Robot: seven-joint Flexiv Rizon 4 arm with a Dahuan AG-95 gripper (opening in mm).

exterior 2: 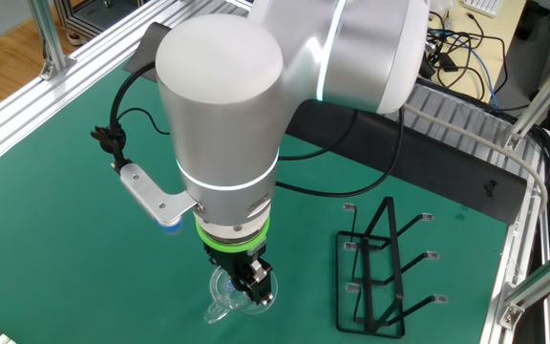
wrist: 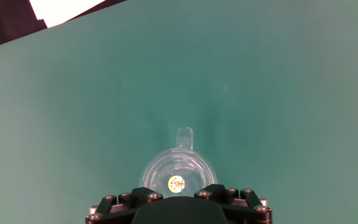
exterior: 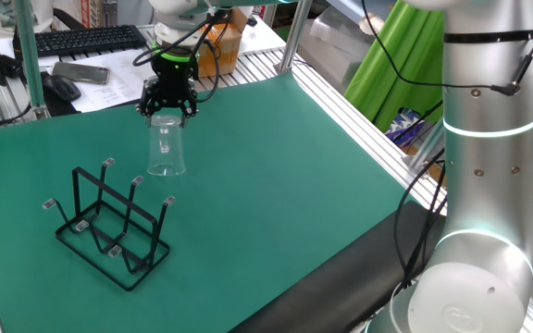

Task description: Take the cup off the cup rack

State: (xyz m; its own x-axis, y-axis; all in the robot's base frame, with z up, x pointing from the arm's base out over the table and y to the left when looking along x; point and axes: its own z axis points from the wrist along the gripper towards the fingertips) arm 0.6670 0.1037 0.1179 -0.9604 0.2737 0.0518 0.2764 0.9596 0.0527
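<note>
The cup (exterior: 167, 148) is seen upside down, mouth toward the green surface (exterior: 276, 185), with its base clamped in the pincer (exterior: 167, 113), which points straight down. The cup is off the cup rack (exterior: 111, 222) and is held beyond the rack in one fixed view, apart from its prongs. Whether the rim touches the surface cannot be told there.

In the other fixed view the pincer (exterior 2: 248, 285) is plainly seen below the arm's wide wrist, and the round outline and handle of the cup (exterior 2: 225, 298) are shown beneath it; the cup rack (exterior 2: 385, 268) stands well to the side, with no cup on any prong.

In the hand view the cup (wrist: 179, 173) is looked at most directly from above: a round clear outline, a small coloured sticker on its base, and a small handle on the side away from the pincer. The black fingers (wrist: 211, 191) are seen pressed against either side of the cup's base.

Only one fixed view takes in a keyboard (exterior: 86, 40), well beyond the rack.
</note>
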